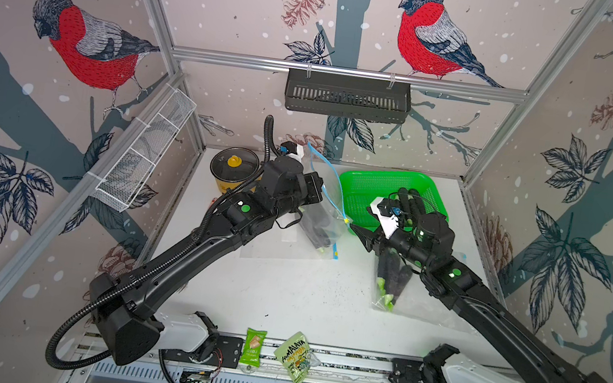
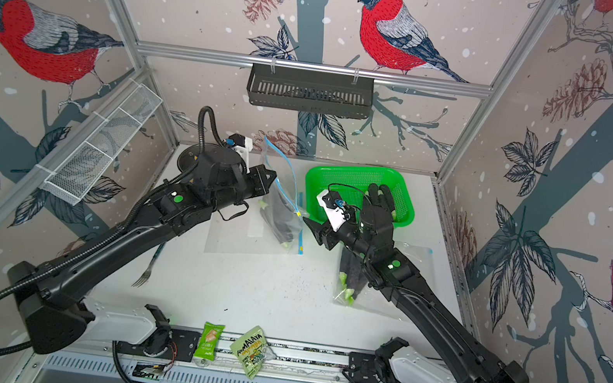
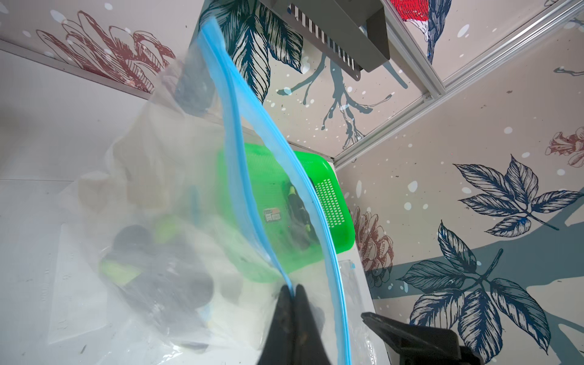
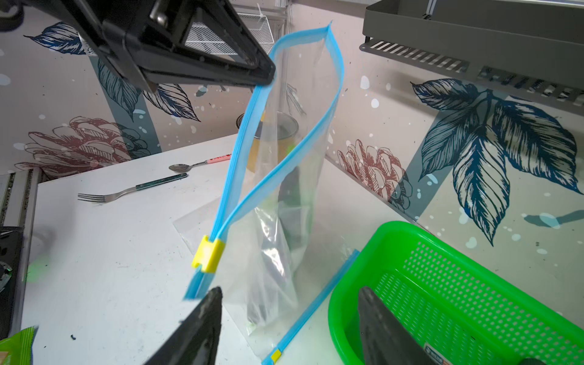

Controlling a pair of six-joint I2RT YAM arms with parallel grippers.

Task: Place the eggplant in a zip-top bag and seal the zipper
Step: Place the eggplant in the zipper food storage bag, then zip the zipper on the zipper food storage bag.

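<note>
With our left gripper (image 3: 292,289) pinched on the blue zipper track (image 3: 240,158) of the zip-top bag (image 4: 284,202), the eggplant (image 3: 164,271) sunk inside, and our right gripper (image 4: 290,294) spread near the yellow slider (image 4: 207,254), we risk nudging the hanging bag away and missing it.

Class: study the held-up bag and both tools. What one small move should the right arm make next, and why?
Probably ease the right tool onto the yellow slider and close on it. The eggplant already sits inside the zip-top bag, the left tool is shut on the blue zipper strip, the mouth gapes open, and the right tool stands open just short of the slider.
</note>
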